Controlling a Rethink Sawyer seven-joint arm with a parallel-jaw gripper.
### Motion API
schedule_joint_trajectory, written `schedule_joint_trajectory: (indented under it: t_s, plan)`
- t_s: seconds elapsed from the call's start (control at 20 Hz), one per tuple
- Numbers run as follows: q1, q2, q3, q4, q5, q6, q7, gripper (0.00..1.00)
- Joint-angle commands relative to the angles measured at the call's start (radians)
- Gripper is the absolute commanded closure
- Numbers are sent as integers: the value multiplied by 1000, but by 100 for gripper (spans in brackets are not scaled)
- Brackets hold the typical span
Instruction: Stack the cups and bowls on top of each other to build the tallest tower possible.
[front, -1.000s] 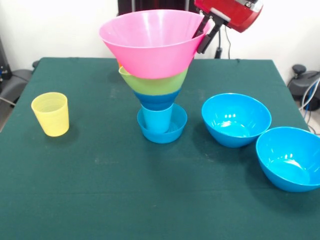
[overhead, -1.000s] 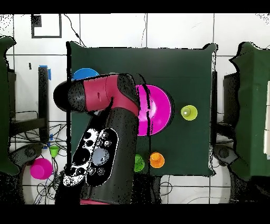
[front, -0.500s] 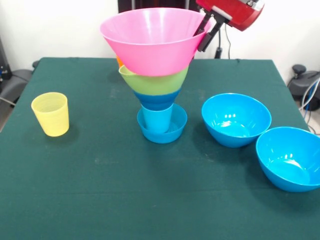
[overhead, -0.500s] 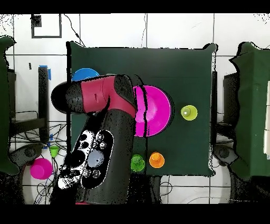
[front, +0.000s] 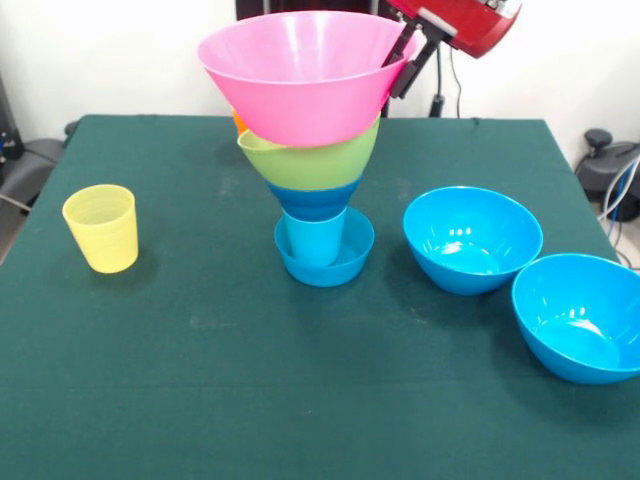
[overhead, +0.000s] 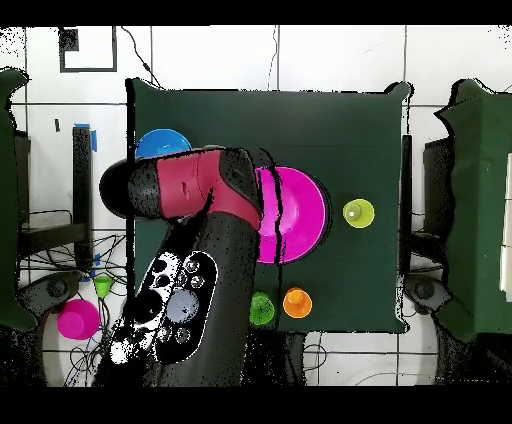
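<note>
Claw (front: 405, 62): clamped on pink bowl (front: 300, 75) rim, right side.
Tower (front: 315, 190): mid-table, pink bowl tilted on top.
Open room: table (front: 250, 390) front bare; yellow cup (front: 101, 228) near left edge.

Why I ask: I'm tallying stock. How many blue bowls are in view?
4. A large bowl and another lie loose right of the tower; a small one is its base; one sits under the green bowl. More may be nested unseen.
</note>
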Motion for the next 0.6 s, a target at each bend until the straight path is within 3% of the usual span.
schedule_joint_trajectory:
  t_s: [0.05,0.6]
  plan:
    - [22,-13,19,124,29,-74,217,100]
    - [60,-9,-24,170,66,-111,246,100]
